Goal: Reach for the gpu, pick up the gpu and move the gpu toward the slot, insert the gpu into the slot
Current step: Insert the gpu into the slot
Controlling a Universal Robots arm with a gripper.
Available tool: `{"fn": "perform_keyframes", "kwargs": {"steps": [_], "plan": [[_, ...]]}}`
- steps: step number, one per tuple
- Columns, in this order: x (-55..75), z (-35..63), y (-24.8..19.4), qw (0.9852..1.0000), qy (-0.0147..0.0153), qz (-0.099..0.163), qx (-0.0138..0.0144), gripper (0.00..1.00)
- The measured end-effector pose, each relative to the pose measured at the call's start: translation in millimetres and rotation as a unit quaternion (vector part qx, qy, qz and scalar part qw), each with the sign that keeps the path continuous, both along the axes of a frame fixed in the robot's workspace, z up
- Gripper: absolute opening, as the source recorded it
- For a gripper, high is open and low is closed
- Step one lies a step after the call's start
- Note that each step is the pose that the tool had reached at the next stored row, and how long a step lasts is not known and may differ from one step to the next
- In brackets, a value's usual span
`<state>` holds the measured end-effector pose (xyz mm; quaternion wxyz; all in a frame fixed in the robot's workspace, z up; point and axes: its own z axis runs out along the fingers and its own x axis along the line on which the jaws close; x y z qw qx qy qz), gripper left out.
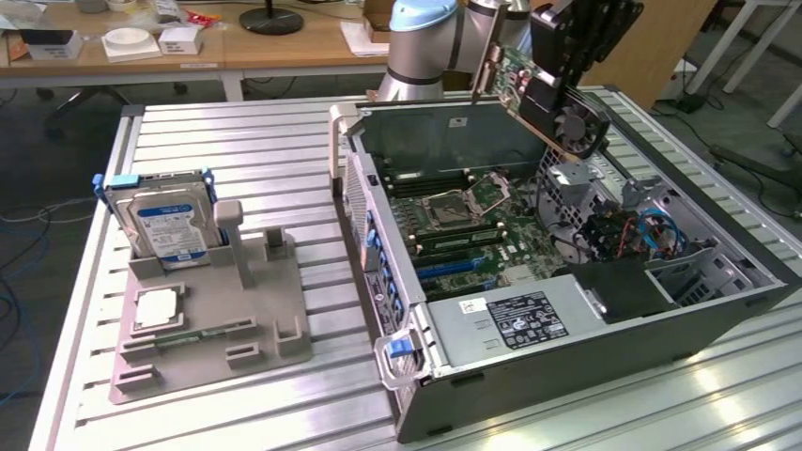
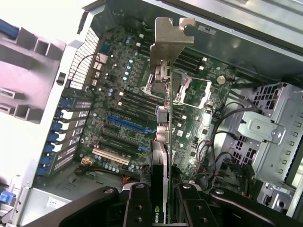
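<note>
The gpu (image 1: 542,92) is a green card with a dark fan and a pale metal bracket. It hangs tilted in the air above the back of the open computer case (image 1: 564,376). My gripper (image 1: 574,45) is shut on its upper part. In the wrist view the gpu (image 2: 164,118) shows edge-on, bracket (image 2: 171,37) farthest from me, with my gripper (image 2: 163,208) clamped on either side of it. The slot (image 2: 127,124), a long blue strip on the green motherboard (image 2: 118,71), lies below and to one side of the card. In the exterior view the slot (image 1: 454,269) sits near the case's left wall.
A metal-framed processor socket (image 1: 452,207) sits mid-board, with a drive cage and cables (image 1: 626,230) at the exterior view's right. A power supply (image 1: 520,319) fills the case's near corner. On the exterior view's left, a grey stand (image 1: 263,329) holds a hard drive (image 1: 165,221) and a square chip (image 1: 157,306).
</note>
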<state>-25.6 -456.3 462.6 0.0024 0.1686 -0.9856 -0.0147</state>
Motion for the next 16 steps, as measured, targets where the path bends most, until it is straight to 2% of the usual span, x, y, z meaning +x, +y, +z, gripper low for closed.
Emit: {"fn": "perform_keyframes", "kwargs": {"steps": [8,16], "plan": [[0.0,-0.1,0.0,0.9994,0.0,0.035,0.0,0.26],[0.0,0.0,-0.1,0.9978,0.0,0.067,0.0,0.26]]}}
